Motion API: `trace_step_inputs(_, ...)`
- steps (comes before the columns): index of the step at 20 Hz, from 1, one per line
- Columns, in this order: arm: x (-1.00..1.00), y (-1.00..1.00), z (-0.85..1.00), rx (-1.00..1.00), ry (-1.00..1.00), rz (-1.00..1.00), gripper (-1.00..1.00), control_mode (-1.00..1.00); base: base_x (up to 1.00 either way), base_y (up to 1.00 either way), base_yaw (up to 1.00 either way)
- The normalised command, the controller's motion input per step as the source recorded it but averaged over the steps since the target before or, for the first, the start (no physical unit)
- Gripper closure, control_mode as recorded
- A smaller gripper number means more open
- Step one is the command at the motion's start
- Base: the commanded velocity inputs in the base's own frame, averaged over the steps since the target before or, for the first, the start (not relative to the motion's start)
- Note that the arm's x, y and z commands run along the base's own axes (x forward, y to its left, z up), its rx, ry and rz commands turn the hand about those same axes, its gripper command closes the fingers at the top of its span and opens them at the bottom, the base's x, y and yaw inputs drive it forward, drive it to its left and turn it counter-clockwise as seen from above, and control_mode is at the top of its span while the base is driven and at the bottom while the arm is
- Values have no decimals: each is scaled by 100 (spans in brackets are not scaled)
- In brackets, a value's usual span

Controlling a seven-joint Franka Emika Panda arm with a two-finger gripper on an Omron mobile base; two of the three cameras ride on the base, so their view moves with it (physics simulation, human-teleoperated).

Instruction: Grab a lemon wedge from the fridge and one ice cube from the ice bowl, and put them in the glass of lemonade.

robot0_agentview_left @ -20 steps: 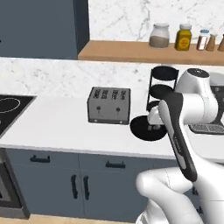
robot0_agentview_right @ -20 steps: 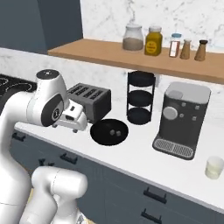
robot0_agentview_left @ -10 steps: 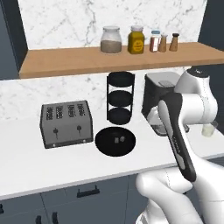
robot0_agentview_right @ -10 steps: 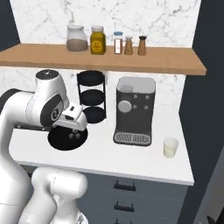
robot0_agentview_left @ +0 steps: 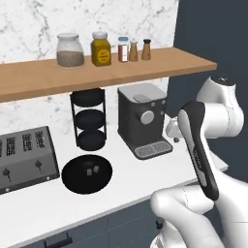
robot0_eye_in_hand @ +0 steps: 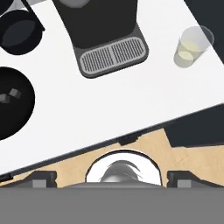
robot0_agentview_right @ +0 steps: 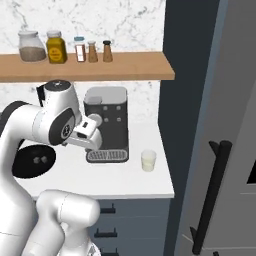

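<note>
Hanging above the counter front with jaws spread wide and empty: gripper [robot0_eye_in_hand: 112, 177]. Standing at upper right of the hand view, near the white counter [robot0_eye_in_hand: 131, 100] edge, open worktop around it: glass of lemonade [robot0_eye_in_hand: 192, 46]. Sitting at far left: ice bowl [robot0_eye_in_hand: 11, 107], cubes inside. Filling the right base view's right side, shut: fridge [robot0_agentview_right: 225, 125]

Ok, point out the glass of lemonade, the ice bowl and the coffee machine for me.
glass of lemonade [robot0_agentview_right: 148, 161]: right base view, on the pale liquid in the tumbler.
ice bowl [robot0_agentview_left: 77, 177]: left base view, on the bare black floor of the dish.
coffee machine [robot0_agentview_right: 106, 115]: right base view, on its dark front face.
</note>
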Motion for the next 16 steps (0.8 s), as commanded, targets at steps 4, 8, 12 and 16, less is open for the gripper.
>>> trace_step_inputs(4, 0, 0, 0, 0, 0, 0, -100, 100, 42, 37, -10)
trace_step_inputs(8, 2, 0, 0, 0, 0, 0, -100, -100, 27, 27, -7)
trace_step_inputs(12, 0, 0, 0, 0, 0, 0, -100, -100, 0, 0, 0)
trace_step_inputs(16, 2, 3, -7, 0, 0, 0, -100, -100, 0, 0, 0)
